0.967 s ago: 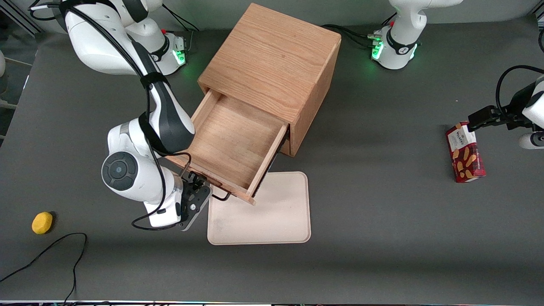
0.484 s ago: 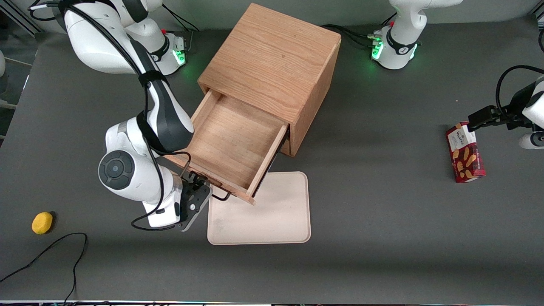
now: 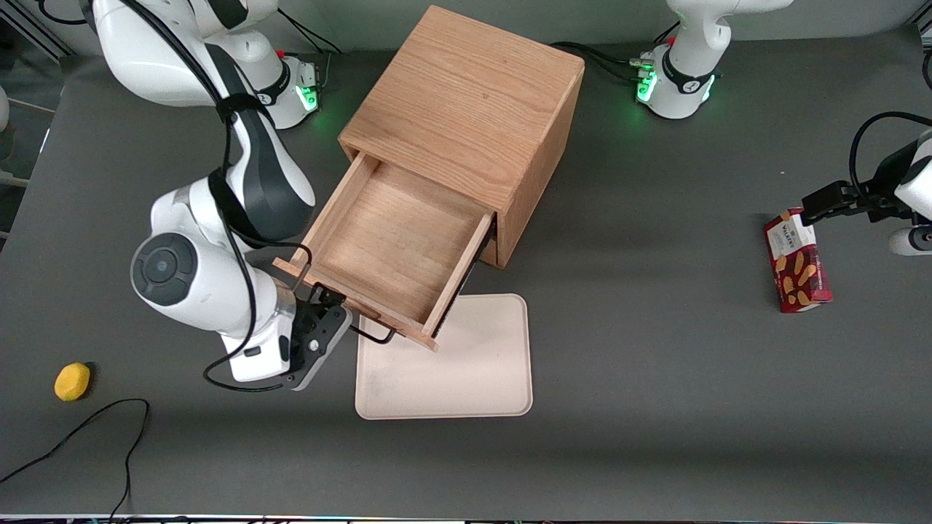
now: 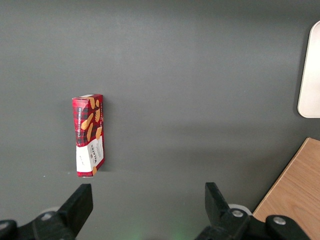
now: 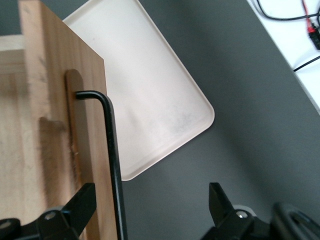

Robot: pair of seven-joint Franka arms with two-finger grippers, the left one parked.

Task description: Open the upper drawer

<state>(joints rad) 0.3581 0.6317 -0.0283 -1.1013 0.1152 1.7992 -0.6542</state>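
The upper drawer (image 3: 397, 244) stands pulled far out of the oak cube cabinet (image 3: 466, 102), its inside bare. Its thin black bar handle (image 3: 373, 335) is on the drawer front, nearest the front camera. My right gripper (image 3: 325, 311) is at the end of that handle toward the working arm's end of the table. In the right wrist view the gripper (image 5: 150, 201) is open. The handle (image 5: 113, 160) runs between the fingers close to one fingertip (image 5: 84, 201), and neither finger presses it. The drawer front (image 5: 55, 125) shows beside it. The lower drawer is hidden under the upper one.
A cream tray (image 3: 466, 364) lies on the table partly under the open drawer's front and also shows in the right wrist view (image 5: 150, 95). A yellow round object (image 3: 72, 381) and a black cable (image 3: 87, 429) lie toward the working arm's end. A red biscuit box (image 3: 796, 262) lies toward the parked arm's end.
My right arm and gripper have risen a little. The drawer has stayed where it was.
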